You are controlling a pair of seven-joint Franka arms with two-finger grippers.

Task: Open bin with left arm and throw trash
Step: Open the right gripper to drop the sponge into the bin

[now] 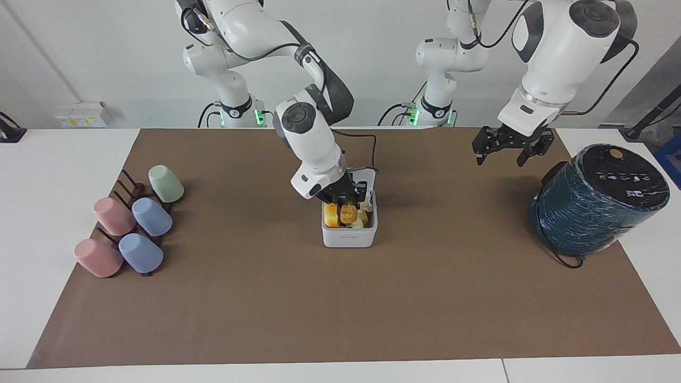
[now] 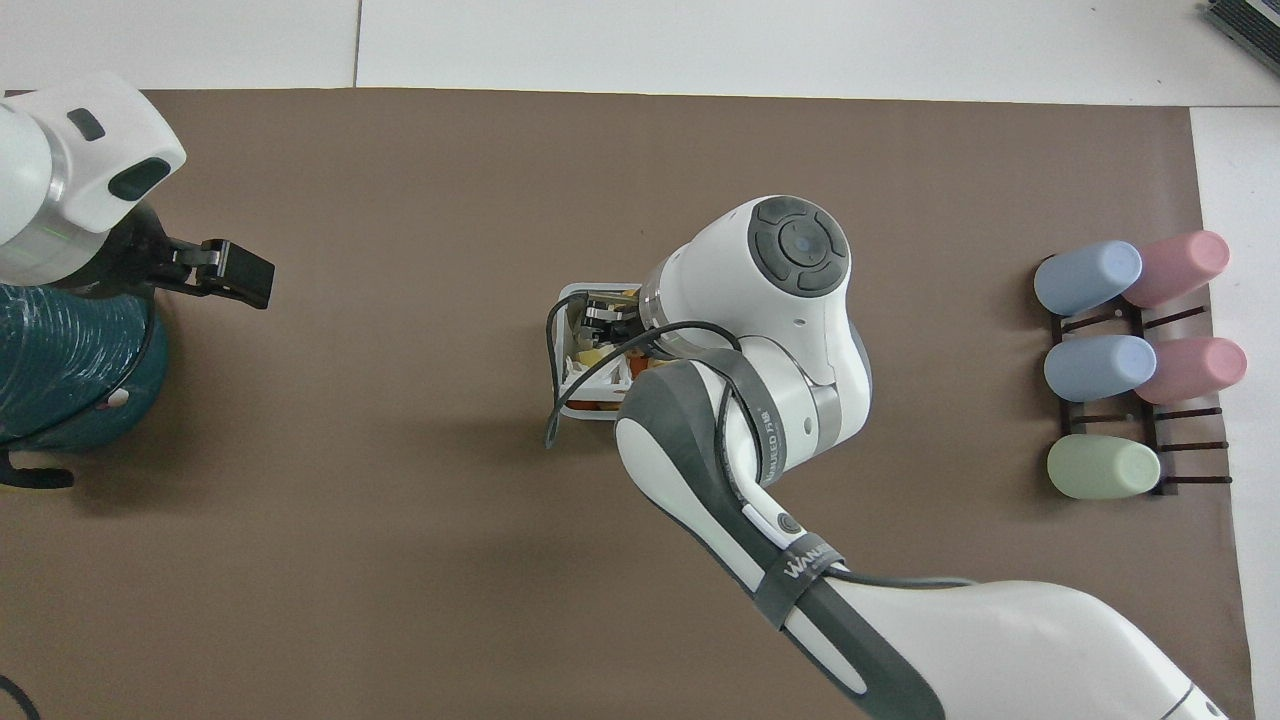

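Note:
The white bin (image 1: 348, 238) stands mid-mat with its lid (image 1: 368, 173) swung up on the side nearer to the robots. In it lie a pale-yellow wedge (image 1: 331, 214), a golden-brown chunk (image 1: 348, 214) and a white tissue (image 1: 366, 205). My right gripper (image 1: 346, 196) is open just over the bin's mouth, above the chunk. In the overhead view the right arm covers most of the bin (image 2: 570, 300). My left gripper (image 1: 503, 156) is open and empty, up in the air over the mat beside the teal cylinder; it also shows in the overhead view (image 2: 238, 272).
A big dark-teal cylinder (image 1: 598, 199) stands at the left arm's end of the mat, also in the overhead view (image 2: 60, 370). A dark rack with several pastel cups (image 1: 133, 223) lies at the right arm's end, also in the overhead view (image 2: 1130, 365).

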